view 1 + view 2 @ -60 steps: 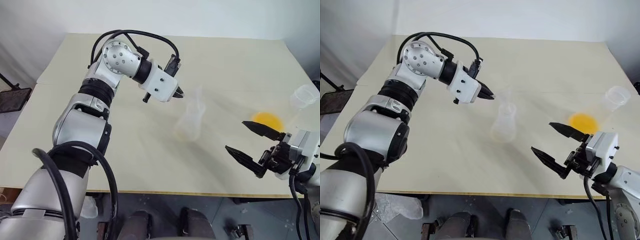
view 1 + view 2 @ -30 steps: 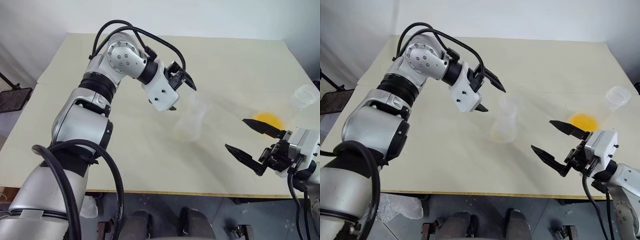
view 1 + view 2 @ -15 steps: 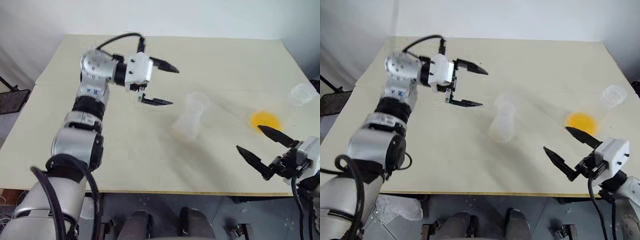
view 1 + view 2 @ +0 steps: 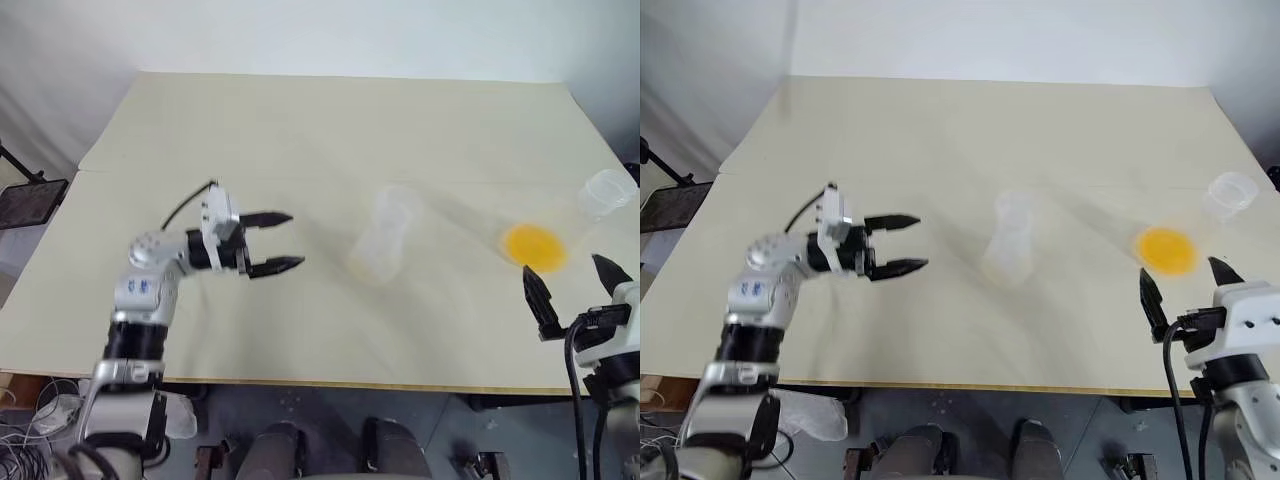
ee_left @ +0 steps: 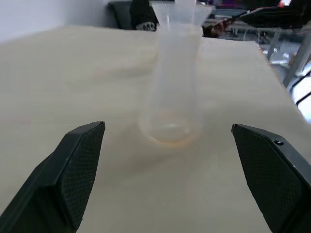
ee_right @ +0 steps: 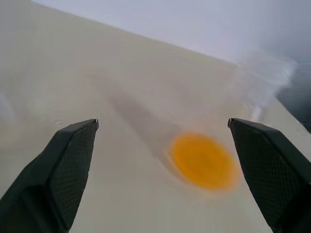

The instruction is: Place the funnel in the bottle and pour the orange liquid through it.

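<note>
The bottle (image 4: 381,245), a clear conical flask, stands mid-table with the see-through funnel (image 5: 178,10) seated in its neck; the funnel's rim (image 4: 394,201) shows from above. The orange liquid (image 4: 533,246) is a bright pool in the bottom of a larger clear flask (image 4: 607,190) at the right. My left gripper (image 4: 293,240) is open, level, to the left of the bottle and apart from it, pointing at it. Its fingers (image 5: 77,170) frame the bottle in the left wrist view. My right gripper (image 4: 563,268) is open near the front right edge, just short of the orange pool (image 6: 203,160).
The pale table (image 4: 300,130) carries just the two flasks. Its front edge runs right under my right gripper, and its right edge lies close behind the larger flask. Dark clutter (image 5: 141,12) shows beyond the far side in the left wrist view.
My left arm has dropped low and swung left, away from the bottle, and the wrist has rolled. My right gripper has drawn back to the right. The left gripper has opened; the right stays open.
</note>
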Robot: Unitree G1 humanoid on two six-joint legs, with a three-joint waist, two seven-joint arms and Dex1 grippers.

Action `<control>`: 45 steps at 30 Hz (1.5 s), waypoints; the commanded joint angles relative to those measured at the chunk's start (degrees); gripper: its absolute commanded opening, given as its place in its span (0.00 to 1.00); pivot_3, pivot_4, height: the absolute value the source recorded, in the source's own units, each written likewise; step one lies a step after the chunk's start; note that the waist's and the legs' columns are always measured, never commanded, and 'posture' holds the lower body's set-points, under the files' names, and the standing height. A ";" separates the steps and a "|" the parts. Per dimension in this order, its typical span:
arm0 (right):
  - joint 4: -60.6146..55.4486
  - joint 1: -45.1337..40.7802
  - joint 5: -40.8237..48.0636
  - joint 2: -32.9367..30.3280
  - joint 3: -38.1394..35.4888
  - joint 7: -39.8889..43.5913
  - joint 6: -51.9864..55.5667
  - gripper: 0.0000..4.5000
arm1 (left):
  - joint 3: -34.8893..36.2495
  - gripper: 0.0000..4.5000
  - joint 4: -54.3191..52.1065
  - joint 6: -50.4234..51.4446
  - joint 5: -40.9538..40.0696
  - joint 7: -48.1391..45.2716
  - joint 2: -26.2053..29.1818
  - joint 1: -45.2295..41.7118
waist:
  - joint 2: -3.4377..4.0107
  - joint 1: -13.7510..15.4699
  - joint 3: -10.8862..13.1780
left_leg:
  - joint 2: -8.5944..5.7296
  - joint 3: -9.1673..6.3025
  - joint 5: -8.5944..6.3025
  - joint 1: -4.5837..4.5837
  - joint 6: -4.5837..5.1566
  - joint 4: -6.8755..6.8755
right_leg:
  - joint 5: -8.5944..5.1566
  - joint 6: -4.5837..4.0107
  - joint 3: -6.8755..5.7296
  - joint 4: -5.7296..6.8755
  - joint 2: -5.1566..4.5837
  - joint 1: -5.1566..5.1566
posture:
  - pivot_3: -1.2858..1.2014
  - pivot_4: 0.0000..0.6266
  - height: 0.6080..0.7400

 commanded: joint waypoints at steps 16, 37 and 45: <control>16.92 -16.61 1.39 -7.76 -7.36 -1.17 5.18 1.00 | -2.21 0.99 -9.11 -1.04 -3.27 1.08 -0.18 4.43 | 0.17 -0.24 -0.10 | 0.04 0.27 0.03 0.09 0.01 -0.02 | -0.01 -0.02 0.16 -0.12 0.07 0.02 | 0.52 0.24 1.00; 41.88 -35.93 0.74 -15.71 -1.96 10.14 -1.55 1.00 | -2.26 0.99 -16.18 1.51 -4.41 3.90 1.84 9.21 | 0.21 -0.33 -0.10 | 0.07 0.31 0.03 0.05 0.02 -0.01 | -0.01 -0.02 0.15 -0.21 0.04 0.02 | 0.52 0.24 1.00; 51.33 -42.48 -1.25 -16.91 0.50 11.66 -6.50 1.00 | -2.19 0.99 -17.96 2.28 -5.03 4.74 2.66 10.10 | 0.22 -0.35 -0.09 | 0.07 0.27 0.03 0.03 0.02 -0.03 | -0.01 -0.02 0.12 -0.24 0.04 0.02 | 0.52 0.24 1.00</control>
